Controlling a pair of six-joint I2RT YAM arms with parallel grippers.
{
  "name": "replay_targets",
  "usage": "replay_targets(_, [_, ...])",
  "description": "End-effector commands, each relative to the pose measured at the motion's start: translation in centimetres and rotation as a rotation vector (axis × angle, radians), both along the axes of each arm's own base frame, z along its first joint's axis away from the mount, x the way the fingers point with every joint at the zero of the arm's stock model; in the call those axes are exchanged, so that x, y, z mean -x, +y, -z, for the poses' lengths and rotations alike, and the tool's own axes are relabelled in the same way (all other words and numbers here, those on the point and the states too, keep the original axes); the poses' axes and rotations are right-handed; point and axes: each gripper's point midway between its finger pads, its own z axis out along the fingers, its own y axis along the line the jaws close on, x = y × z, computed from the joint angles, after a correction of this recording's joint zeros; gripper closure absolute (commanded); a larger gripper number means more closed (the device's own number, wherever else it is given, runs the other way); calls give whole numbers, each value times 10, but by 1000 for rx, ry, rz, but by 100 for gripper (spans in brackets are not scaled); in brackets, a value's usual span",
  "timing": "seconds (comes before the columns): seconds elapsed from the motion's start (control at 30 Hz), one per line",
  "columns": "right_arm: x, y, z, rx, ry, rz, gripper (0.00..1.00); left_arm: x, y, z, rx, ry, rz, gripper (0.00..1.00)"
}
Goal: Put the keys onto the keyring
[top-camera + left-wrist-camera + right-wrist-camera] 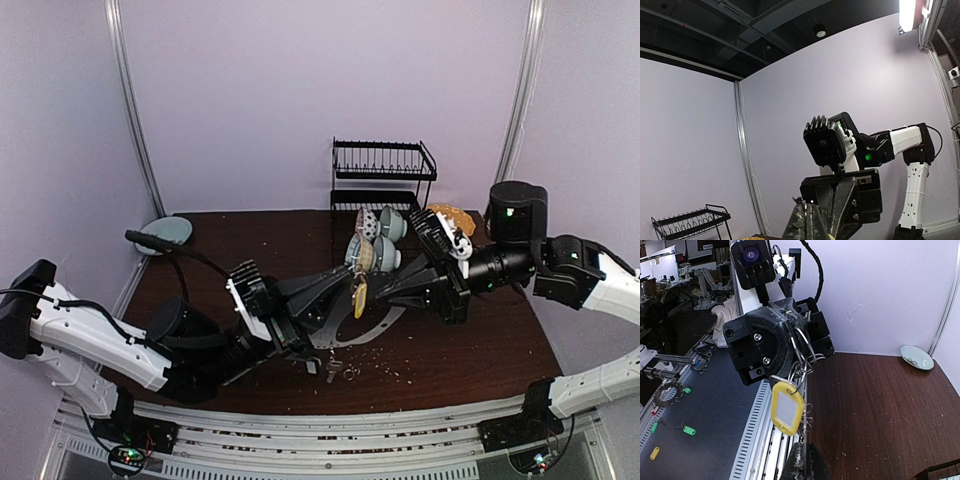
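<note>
Both grippers meet above the table's middle. My left gripper [348,286] is shut on the thin grey keyring [804,347]; in the right wrist view [790,325] its wire loops come out from between the fingers. The yellow tag of the keys [787,408] hangs from that wire just below the left gripper, and it also shows in the top view [360,297]. The silver key is mostly hidden behind the tag. My right gripper [805,460] is shut on the hoop's wire below the tag, and it faces the left gripper [380,292]. The hoop's lower arc [385,322] hangs near the table.
A small key [333,368] and a tiny ring [351,374] hang from the hoop over the brown table [470,340] near the front. Stacked bowls [380,240] and a black dish rack [383,175] stand at the back. A teal plate [165,233] lies far left.
</note>
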Motion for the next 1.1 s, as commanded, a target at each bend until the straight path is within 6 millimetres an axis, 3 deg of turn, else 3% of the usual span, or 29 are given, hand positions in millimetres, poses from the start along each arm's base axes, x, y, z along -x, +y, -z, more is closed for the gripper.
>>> replay_targets(0.0, [19, 7, 4, 17, 48, -107, 100, -2, -12, -14, 27, -19, 13, 100])
replay_targets(0.07, [17, 5, -1, 14, 39, -90, 100, -6, -13, -8, 5, -4, -10, 100])
replay_targets(0.2, [10, -4, -9, -13, -1, -8, 90, -18, -5, 1, -45, 33, -79, 100])
replay_targets(0.27, [4, -5, -14, -40, -9, 32, 100, -23, -3, 9, -80, 46, -112, 100])
replay_targets(0.43, [-2, 3, -5, -22, 35, 47, 100, -30, -1, 22, -109, 88, -121, 100])
replay_targets(0.7, [-12, -3, -1, 57, -2, 115, 100, -36, 1, 42, -168, 138, -117, 100])
replay_targets(1.07, [-20, -10, -1, 114, -28, 169, 100, -37, -2, 44, -190, 147, -105, 100])
